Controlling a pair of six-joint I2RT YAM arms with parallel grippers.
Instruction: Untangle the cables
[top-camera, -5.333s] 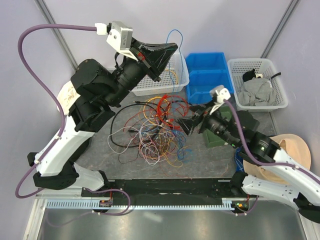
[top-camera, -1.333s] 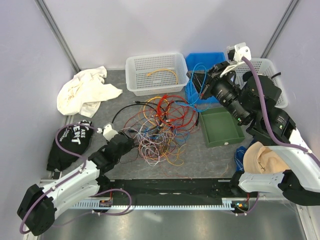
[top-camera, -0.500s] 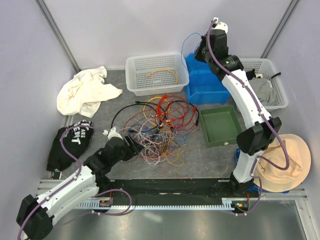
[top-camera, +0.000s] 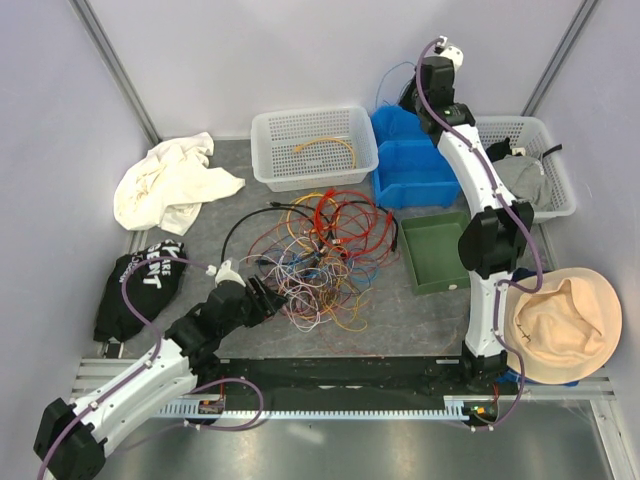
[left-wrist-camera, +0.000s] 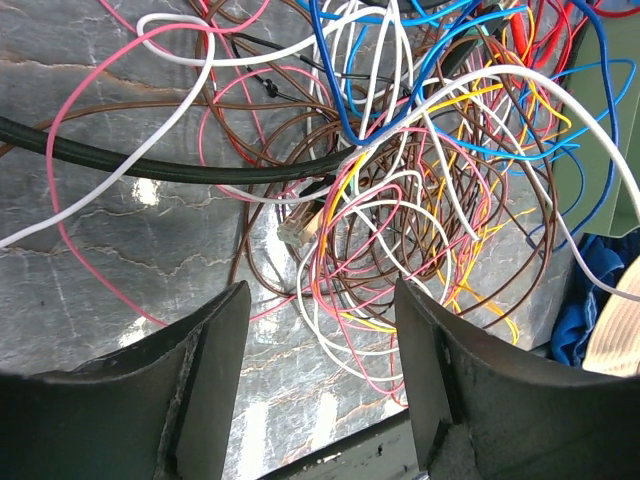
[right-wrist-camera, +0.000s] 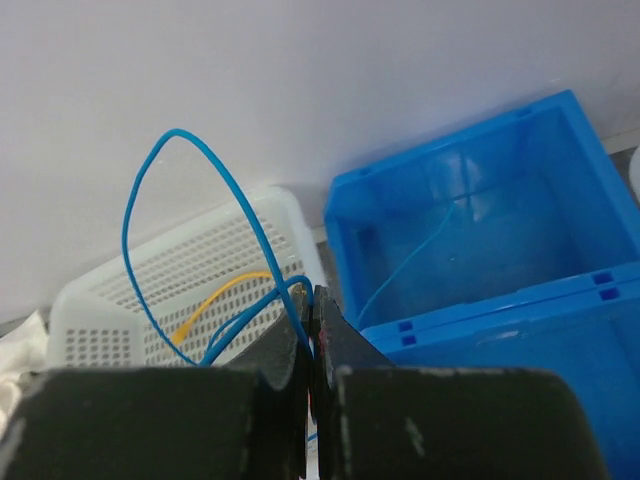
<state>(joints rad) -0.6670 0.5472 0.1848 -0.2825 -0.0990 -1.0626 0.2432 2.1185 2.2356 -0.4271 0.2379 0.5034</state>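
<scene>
The cables (top-camera: 320, 250) lie in a many-coloured tangle on the grey mat at mid-table. My left gripper (top-camera: 268, 296) sits low at the tangle's near-left edge. It is open, and in the left wrist view pink, white, yellow and brown loops (left-wrist-camera: 400, 210) reach down between its fingers. My right gripper (top-camera: 409, 97) is raised high at the back over the blue bins, shut on one thin blue cable (right-wrist-camera: 160, 180). That cable loops up to the left and trails down toward the white basket.
A white basket (top-camera: 268, 165) with a yellow cable (top-camera: 325, 143) stands at the back, with blue bins (top-camera: 420, 175) to its right and a green tray (top-camera: 428, 275) nearer. A second basket (top-camera: 560, 205) holds grey cloth. A white cloth (top-camera: 170, 180), a black shirt (top-camera: 135, 290) and a tan hat (top-camera: 560, 325) lie around.
My right arm has stretched further back with the blue cable pinched in it. My left gripper has come far down to the tangle and its jaws have opened.
</scene>
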